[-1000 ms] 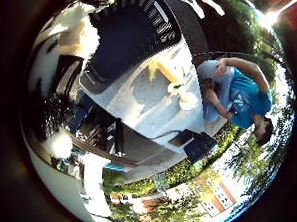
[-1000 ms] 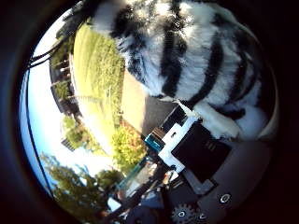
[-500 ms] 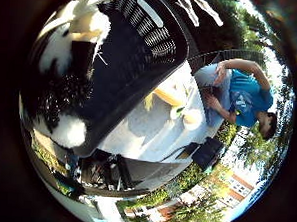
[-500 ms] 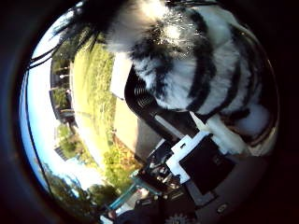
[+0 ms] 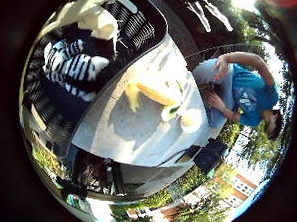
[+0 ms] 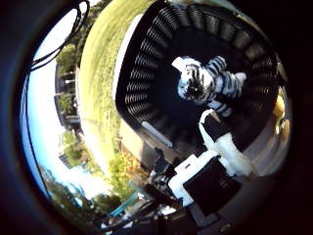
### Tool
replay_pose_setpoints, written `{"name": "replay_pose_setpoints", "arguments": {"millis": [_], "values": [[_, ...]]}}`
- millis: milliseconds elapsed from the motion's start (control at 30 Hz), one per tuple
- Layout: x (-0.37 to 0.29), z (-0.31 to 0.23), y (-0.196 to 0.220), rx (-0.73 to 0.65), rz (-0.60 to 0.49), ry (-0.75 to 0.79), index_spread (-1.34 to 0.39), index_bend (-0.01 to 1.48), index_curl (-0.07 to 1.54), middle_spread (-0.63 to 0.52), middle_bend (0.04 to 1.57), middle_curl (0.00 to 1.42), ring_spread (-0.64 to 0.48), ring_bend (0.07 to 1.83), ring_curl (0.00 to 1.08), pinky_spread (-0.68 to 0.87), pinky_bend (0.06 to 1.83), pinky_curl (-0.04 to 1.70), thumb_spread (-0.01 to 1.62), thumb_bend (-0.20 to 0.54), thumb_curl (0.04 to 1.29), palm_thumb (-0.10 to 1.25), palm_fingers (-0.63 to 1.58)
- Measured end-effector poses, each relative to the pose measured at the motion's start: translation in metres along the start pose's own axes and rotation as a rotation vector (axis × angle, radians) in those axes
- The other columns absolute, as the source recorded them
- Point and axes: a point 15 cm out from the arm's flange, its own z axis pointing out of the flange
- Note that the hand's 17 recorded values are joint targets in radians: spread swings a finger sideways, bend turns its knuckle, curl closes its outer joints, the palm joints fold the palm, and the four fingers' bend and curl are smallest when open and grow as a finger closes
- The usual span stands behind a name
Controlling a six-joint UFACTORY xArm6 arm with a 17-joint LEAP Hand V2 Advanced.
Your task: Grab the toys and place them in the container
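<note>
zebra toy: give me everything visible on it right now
The zebra toy is a plush with black and white stripes and a dark mane. It lies sprawled on the floor of the black slatted basket, legs spread. Nothing grips it; the robot hand sits above the basket, apart from it.

Striped plush zebra, earlier filling the thumb-side view close against the palm, now lying apart on the floor of the black slatted basket. Released from hand.
</note>
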Motion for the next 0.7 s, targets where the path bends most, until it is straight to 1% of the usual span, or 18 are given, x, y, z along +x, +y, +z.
{"name": "replay_pose_setpoints", "arguments": {"millis": [100,200,300,433,533,633,700], "values": [[0.038,-0.031,0.011,0.042,0.023,0.003,-0.45,0.21,0.16,0.13,0.13,0.32,0.31,0.5,0.31,0.52,0.77,0.55,1.08,-0.03,0.46,0.76,-0.07],[0.09,-0.049,0.028,0.061,0.071,0.037,-0.43,0.19,0.18,0.13,0.15,0.31,0.3,0.49,0.31,0.52,0.72,0.52,1.08,-0.031,0.45,0.76,-0.04],[0.147,-0.052,0.052,0.056,0.135,0.08,-0.38,0.18,0.2,0.12,0.16,0.31,0.29,0.49,0.31,0.5,0.65,0.48,1.09,-0.034,0.44,0.74,-0.02],[0.205,-0.045,0.07,0.066,0.174,0.134,-0.32,0.18,0.22,0.11,0.18,0.31,0.28,0.48,0.31,0.48,0.59,0.43,1.1,-0.041,0.42,0.69,0.0],[0.236,-0.023,0.073,0.045,0.149,0.203,-0.28,0.18,0.23,0.1,0.17,0.31,0.27,0.47,0.31,0.46,0.55,0.4,1.11,-0.04,0.4,0.65,0.01],[0.259,-0.001,0.066,0.039,0.102,0.284,-0.26,0.18,0.24,0.09,0.17,0.31,0.26,0.46,0.31,0.45,0.53,0.38,1.11,-0.041,0.39,0.62,0.03],[0.268,0.023,0.059,0.033,0.072,0.318,-0.25,0.19,0.25,0.09,0.17,0.31,0.26,0.45,0.31,0.44,0.51,0.37,1.11,-0.043,0.37,0.59,0.04]]}}
